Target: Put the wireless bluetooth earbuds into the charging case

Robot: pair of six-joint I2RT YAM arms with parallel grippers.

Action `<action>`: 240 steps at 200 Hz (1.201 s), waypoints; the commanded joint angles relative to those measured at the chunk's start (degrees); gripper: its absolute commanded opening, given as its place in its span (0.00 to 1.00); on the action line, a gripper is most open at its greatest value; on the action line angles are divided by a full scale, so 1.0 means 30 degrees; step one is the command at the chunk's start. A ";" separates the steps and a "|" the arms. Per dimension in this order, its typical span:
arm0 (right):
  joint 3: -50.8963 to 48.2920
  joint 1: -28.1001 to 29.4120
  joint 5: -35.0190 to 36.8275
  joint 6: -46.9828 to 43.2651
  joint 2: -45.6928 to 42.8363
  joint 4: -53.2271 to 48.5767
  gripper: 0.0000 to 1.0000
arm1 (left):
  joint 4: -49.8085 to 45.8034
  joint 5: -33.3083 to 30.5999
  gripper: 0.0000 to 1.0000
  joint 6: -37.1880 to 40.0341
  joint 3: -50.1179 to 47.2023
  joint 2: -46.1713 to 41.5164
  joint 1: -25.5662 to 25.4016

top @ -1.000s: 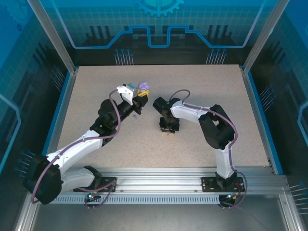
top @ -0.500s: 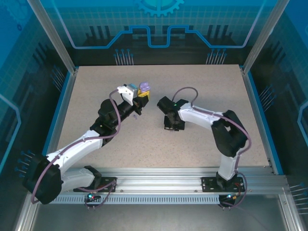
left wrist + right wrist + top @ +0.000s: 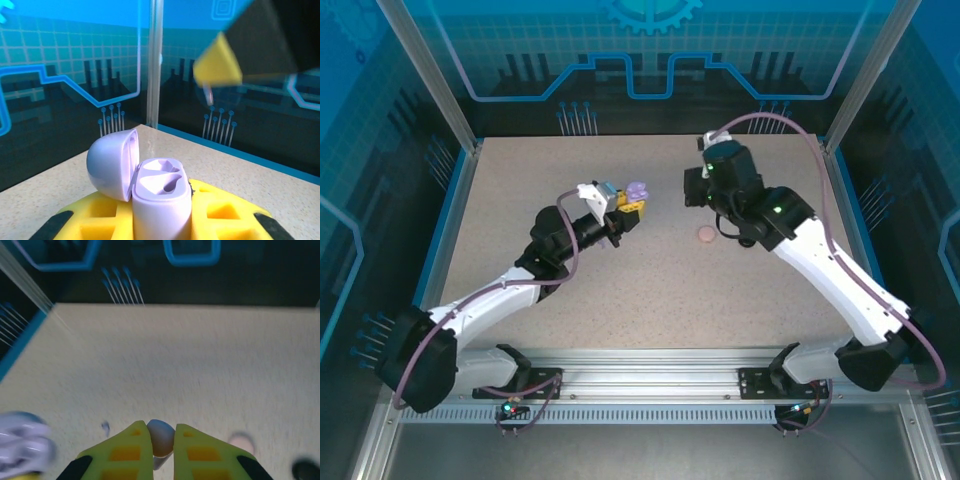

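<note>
Left hand holds case; right hand pinches earbud.

Lilac charging case, upright, lid open, pale lilac earbud pinched between yellow fingers

The speckled beige worktop carries a round pink case, which lies flat just right of the right claw in its wrist view. A tiny lilac piece, too blurred to name, lies left of that claw.

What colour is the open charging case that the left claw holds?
Pale lilac; the charging case shows best in the left wrist view.
</note>
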 commanded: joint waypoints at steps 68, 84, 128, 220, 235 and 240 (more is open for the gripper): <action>-0.3677 -0.0520 -0.4788 -0.6286 -0.2673 0.7621 0.10 | 0.1964 0.2018 0.00 0.0730 0.3493 0.2535 -0.1201; -0.4213 -0.0565 -0.5159 -0.6183 -0.2999 0.8109 0.10 | 0.2046 0.2018 0.00 0.0698 0.3763 0.2711 -0.1266; -0.5205 -0.0624 -0.5771 -0.5701 -0.3706 0.8690 0.10 | 0.2128 0.1960 0.00 0.0671 0.4150 0.2986 -0.1310; -0.6125 -0.0627 -0.6794 -0.4466 -0.3802 0.9101 0.09 | 0.2096 0.1813 0.00 0.0810 0.4366 0.2906 -0.1290; -0.6181 -0.0626 -0.6733 -0.4440 -0.3748 0.9101 0.09 | 0.2108 0.1784 0.00 0.0803 0.4420 0.2876 -0.1317; -0.6203 -0.0637 -0.6732 -0.4443 -0.3733 0.9101 0.09 | 0.2095 0.1784 0.00 0.0817 0.4427 0.2876 -0.1310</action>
